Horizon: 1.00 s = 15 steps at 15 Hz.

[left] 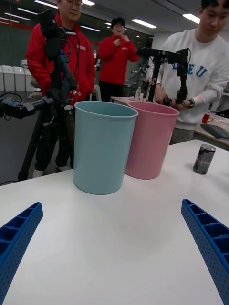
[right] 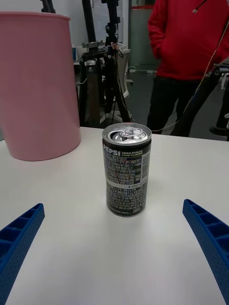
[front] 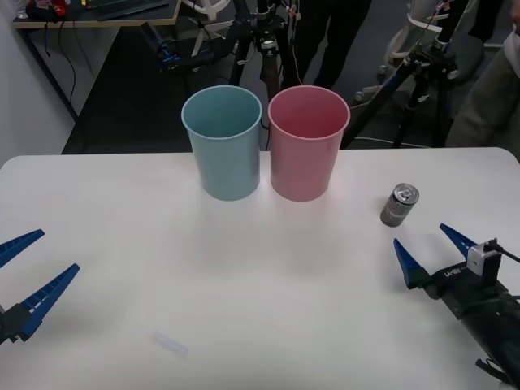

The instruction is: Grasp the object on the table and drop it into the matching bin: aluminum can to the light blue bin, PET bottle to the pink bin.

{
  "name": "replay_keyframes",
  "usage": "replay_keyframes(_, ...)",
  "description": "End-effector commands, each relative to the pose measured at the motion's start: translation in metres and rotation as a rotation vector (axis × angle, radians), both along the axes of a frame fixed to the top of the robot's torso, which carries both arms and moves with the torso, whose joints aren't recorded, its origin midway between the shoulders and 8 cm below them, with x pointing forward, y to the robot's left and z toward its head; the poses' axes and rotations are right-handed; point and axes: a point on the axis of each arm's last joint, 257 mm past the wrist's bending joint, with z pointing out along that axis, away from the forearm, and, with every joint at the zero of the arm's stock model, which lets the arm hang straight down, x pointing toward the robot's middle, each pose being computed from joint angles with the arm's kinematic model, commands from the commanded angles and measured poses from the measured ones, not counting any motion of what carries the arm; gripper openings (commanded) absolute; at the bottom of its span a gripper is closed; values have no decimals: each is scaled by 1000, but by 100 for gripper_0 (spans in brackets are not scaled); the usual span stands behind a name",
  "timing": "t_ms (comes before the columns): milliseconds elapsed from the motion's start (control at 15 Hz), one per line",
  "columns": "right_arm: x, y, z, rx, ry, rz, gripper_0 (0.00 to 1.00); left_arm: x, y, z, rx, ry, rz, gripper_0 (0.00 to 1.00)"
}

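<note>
A small dark aluminum can (front: 399, 205) with a silver pull-tab top stands upright on the white table (front: 260, 292), right of the pink bin (front: 307, 143). The light blue bin (front: 223, 142) stands beside the pink one, on its left. My right gripper (front: 431, 249) is open just in front of the can, a short gap away; in the right wrist view the can (right: 126, 176) stands centred ahead of the two blue fingers (right: 207, 238), with the pink bin (right: 38, 86) behind. My left gripper (front: 20, 272) rests open at the table's left edge, facing both bins (left: 102, 145).
Tripods (front: 260, 49) and people stand on the dark floor behind the table. A small pale scrap (front: 171, 344) lies on the tabletop near the front left. The two bins stand nearly touching at the table's far edge.
</note>
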Motion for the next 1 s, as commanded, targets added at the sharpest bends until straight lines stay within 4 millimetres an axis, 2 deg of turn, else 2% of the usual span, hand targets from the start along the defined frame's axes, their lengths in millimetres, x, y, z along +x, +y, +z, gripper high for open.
replay_keyframes(67, 15, 5, -1, -8, 12, -22, 100, 0, 0, 0, 0, 0, 0, 100)
replay_keyframes(467, 47, 12, 8, -10, 20, -71, 100, 0, 0, 0, 0, 0, 0, 100)
replay_keyframes(1000, 89, 12, 0, 14, 57, -96, 100, 0, 0, 0, 0, 0, 0, 100)
